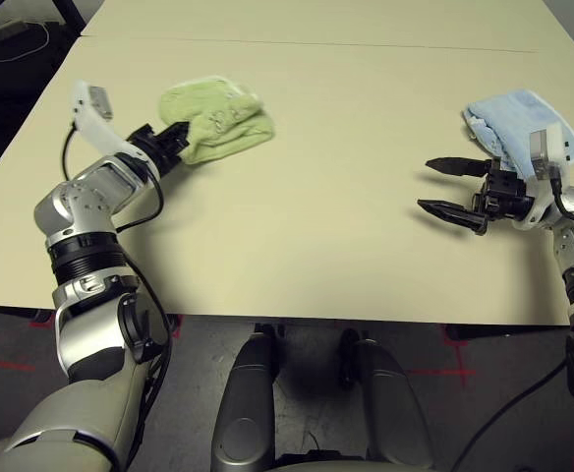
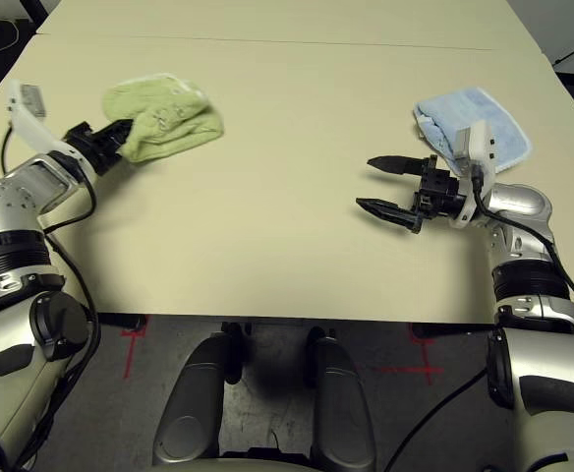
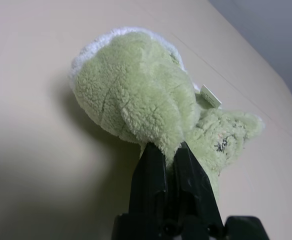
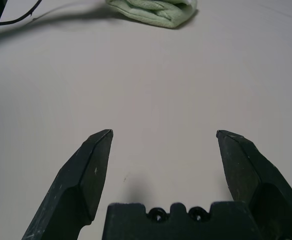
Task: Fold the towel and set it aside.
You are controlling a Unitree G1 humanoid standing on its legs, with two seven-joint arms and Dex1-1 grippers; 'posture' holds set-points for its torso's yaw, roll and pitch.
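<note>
Left eye view: my left end effector (image 1: 177, 138) clamped on towel (image 1: 220, 120) | bundle lies just beyond it, near worktop's (image 1: 297, 236) far-left corner | right end effector (image 1: 446, 187) wide open, empty, well apart.

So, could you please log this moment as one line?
left gripper: shut on green towel, bunched, table's left | right gripper: open, empty | blue towel: far right
</note>
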